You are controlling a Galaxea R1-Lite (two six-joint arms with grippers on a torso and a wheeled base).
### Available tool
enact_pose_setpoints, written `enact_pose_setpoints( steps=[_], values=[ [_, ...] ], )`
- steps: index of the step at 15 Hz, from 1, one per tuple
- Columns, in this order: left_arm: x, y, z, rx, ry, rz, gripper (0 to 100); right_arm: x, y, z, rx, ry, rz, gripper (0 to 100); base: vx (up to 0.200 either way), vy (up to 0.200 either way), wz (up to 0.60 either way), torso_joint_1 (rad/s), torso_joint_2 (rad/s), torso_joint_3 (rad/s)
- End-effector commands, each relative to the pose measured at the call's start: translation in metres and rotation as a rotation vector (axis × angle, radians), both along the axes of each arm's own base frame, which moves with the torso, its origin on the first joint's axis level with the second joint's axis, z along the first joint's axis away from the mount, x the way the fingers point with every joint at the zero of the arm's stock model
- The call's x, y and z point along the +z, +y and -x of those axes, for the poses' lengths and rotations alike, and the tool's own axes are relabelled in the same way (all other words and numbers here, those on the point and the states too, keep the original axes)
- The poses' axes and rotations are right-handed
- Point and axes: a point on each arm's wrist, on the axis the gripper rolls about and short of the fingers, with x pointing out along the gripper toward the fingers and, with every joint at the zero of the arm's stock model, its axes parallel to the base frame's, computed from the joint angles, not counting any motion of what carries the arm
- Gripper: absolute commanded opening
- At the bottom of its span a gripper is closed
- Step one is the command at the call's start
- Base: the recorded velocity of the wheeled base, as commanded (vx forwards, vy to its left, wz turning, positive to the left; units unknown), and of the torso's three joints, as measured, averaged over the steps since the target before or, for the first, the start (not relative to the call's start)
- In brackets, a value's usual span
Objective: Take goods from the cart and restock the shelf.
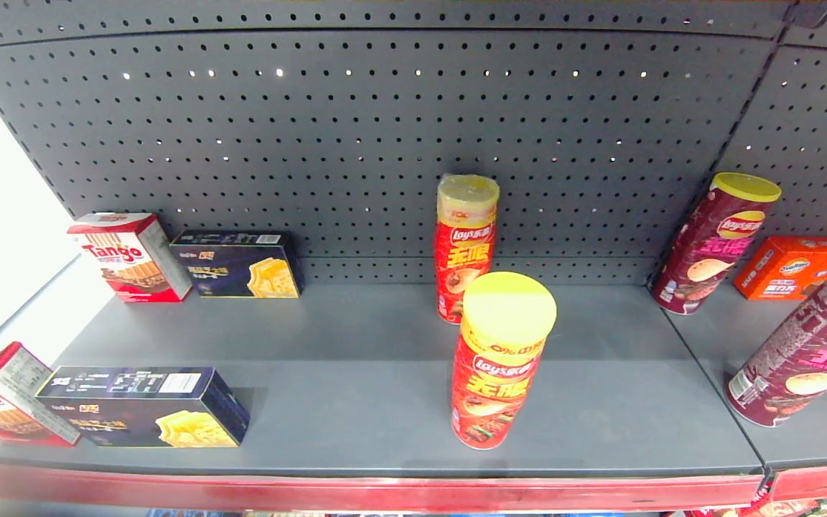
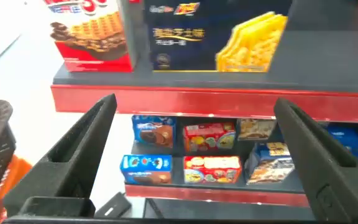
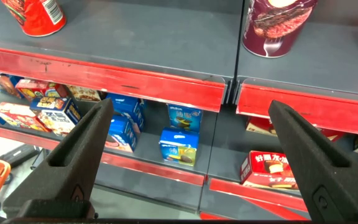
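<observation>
Left gripper (image 2: 194, 134) hanging wide open, gripping nothing, facing shelf (image 1: 356, 388) front edge. Right gripper (image 3: 191, 124) gaping too, empty. Red chip can (image 1: 503, 359) standing upright near front edge, second can (image 1: 465, 244) lining up behind it, labels facing shoppers. Probably heading for another fetch.

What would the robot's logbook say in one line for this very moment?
left gripper: open, empty | right gripper: open, empty | shelf: two red chip cans upright, boxes at left

The grey shelf (image 1: 356, 373) carries two upright red chip cans (image 1: 500, 359) and four snack boxes (image 1: 148, 409) at its left.
</observation>
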Motion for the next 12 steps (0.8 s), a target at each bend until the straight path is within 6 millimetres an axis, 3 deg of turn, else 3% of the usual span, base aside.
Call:
enact_pose_setpoints(
  steps=[1, 6, 7, 8, 10, 12],
  values=[
    [0.000, 0.000, 0.000, -0.005, 0.005, -0.001, 100, 0.000, 0.000, 0.000, 0.017, -0.001, 0.002, 100, 0.000, 0.000, 0.00, 0.000, 0.00, 0.000],
    [0.000, -0.001, 0.000, -0.068, 0.008, -0.056, 100, 0.003, -0.004, 0.003, 0.141, -0.056, -0.025, 100, 0.000, 0.000, 0.00, 0.000, 0.00, 0.000],
    [0.000, -0.001, 0.000, -0.076, 0.008, -0.060, 100, 0.069, -0.002, 0.000, 0.143, -0.061, -0.137, 100, 0.000, 0.000, 0.00, 0.000, 0.00, 0.000],
    [0.000, -0.001, 0.000, -0.076, 0.008, -0.060, 100, 0.097, 0.006, -0.018, 0.169, 0.054, -0.125, 100, 0.000, 0.000, 0.00, 0.000, 0.00, 0.000],
    [0.000, -0.002, 0.000, -0.078, 0.008, -0.060, 100, 0.108, 0.015, -0.032, 0.293, 0.082, -0.040, 100, 0.000, 0.000, 0.00, 0.000, 0.00, 0.000],
    [0.000, -0.002, 0.000, -0.077, 0.007, -0.060, 100, 0.106, 0.027, -0.049, 0.408, 0.150, 0.029, 100, 0.000, 0.000, 0.00, 0.000, 0.00, 0.000]
  ],
)
